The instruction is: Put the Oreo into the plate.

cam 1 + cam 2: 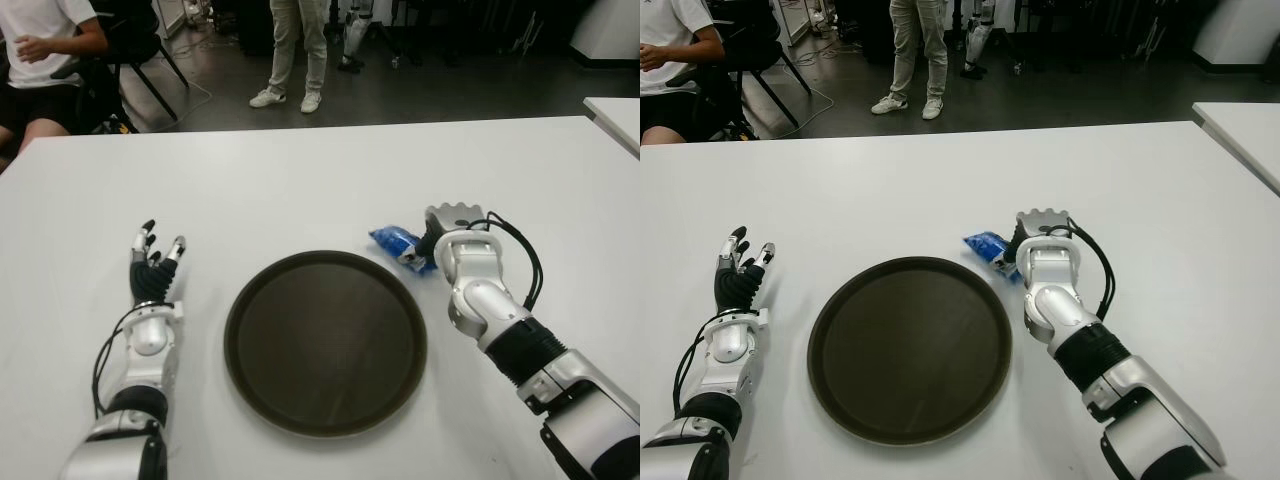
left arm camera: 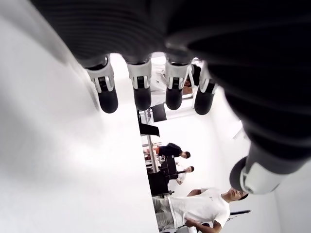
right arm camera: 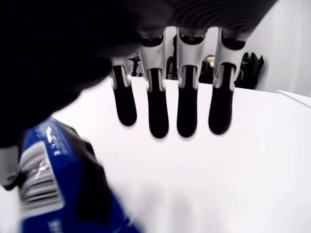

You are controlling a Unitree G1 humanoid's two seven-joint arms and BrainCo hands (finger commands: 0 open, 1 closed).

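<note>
The Oreo (image 1: 398, 245) is a small blue packet lying on the white table (image 1: 300, 180), just off the far right rim of the round dark plate (image 1: 325, 340). My right hand (image 1: 450, 228) is right beside the packet on its right, fingers pointing down toward the table. In the right wrist view its fingers (image 3: 187, 116) hang straight and hold nothing, with the Oreo (image 3: 53, 184) close to the thumb side. Whether the thumb touches the packet is unclear. Nothing lies in the plate. My left hand (image 1: 155, 262) shows left of the plate with its fingers (image 2: 141, 92) spread.
Beyond the table's far edge a person in light trousers (image 1: 295, 50) stands and another (image 1: 45, 60) sits at the far left on a chair. A second white table's corner (image 1: 615, 115) shows at the right edge.
</note>
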